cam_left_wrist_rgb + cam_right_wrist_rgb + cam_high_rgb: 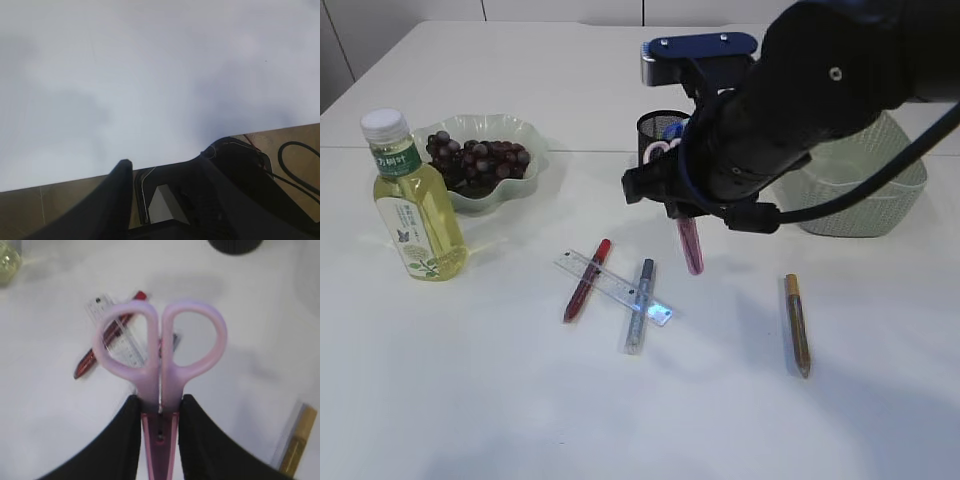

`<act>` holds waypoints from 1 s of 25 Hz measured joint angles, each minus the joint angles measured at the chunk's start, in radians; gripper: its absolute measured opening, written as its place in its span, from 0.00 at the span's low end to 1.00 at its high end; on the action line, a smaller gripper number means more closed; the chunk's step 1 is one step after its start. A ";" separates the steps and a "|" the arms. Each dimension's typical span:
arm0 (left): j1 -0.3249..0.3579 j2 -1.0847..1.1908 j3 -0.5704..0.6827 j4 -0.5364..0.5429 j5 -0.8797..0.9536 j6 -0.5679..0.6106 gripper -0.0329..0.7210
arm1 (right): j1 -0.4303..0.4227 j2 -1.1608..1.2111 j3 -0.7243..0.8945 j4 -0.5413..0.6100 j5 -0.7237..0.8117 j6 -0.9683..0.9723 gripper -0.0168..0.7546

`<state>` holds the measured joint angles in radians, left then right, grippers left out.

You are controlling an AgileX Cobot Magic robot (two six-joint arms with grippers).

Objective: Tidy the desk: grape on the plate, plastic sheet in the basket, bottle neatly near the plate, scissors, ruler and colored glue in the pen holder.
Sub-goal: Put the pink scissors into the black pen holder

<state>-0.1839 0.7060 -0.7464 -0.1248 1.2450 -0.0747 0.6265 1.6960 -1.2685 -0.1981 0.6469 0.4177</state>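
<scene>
My right gripper [686,212] [160,399] is shut on pink scissors [691,246] [150,375], held above the table just in front of the black mesh pen holder [655,128] [235,244]. Their sheathed blades hang down and their handles point towards the holder. On the table lie a clear ruler [615,288] [125,340], crossing a red glue pen [587,280] [85,365] and a silver one [640,305], and a gold one [798,325] [297,445] further right. Grapes [480,158] sit on the pale green plate [535,135]. The bottle [415,200] stands upright beside it. My left gripper [167,165] is open and holds nothing. No plastic sheet shows.
A pale green basket [865,195] stands at the back right, partly behind my right arm. The left wrist view looks over the table's edge towards the floor and a robot base.
</scene>
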 joint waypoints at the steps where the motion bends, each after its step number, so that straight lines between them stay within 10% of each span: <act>1: 0.000 0.000 0.000 0.000 0.000 0.000 0.45 | 0.000 -0.002 0.000 -0.015 -0.029 0.000 0.29; 14: 0.000 0.000 0.000 0.000 0.000 0.000 0.45 | -0.070 -0.002 0.002 -0.333 -0.326 0.240 0.29; 25: 0.000 0.000 0.000 0.000 0.000 0.000 0.45 | -0.210 0.119 -0.087 -0.380 -0.658 0.253 0.29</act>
<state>-0.1839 0.7060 -0.7464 -0.1248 1.2450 -0.0747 0.4166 1.8152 -1.3558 -0.5781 -0.0111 0.6707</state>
